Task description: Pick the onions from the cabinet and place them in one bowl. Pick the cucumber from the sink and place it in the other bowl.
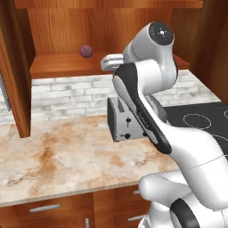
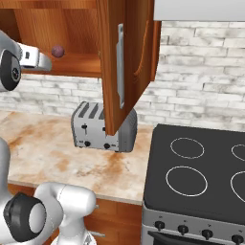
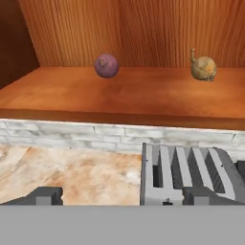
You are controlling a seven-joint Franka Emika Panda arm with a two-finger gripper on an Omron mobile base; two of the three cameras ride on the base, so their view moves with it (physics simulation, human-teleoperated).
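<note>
Nearest to me, the white arm is rising off its base and bending up over the marble counter (image 1: 67,156), its hand reaching toward the open wall cabinet (image 1: 67,26). The gripper (image 3: 124,195) is standing wide apart with nothing between its two dark tips (image 3: 45,195); one tip is showing over the bare counter and the other over the toaster (image 3: 189,174). It is sitting short of the shelf, touching neither bulb.

Below the counter edge, wooden drawers (image 1: 44,208) with metal handles are running along the front. On the counter, the silver toaster is standing under the cabinet, close against the white brick wall (image 2: 201,86). Just beside it to the right, the black stovetop (image 2: 196,177) is showing its ringed burners, with a row of knobs along its front.

Farther back and higher, the cabinet door (image 2: 122,62) is hanging open, swung out in front of the toaster in the right base view. On the plank shelf (image 3: 119,98) inside, the purple-red onion (image 3: 106,65) is resting toward the left, and the yellow-brown onion (image 3: 203,67), with its short stem tip pointing up, is sitting well apart from it to the right. Both are lying near the wooden back panel.
</note>
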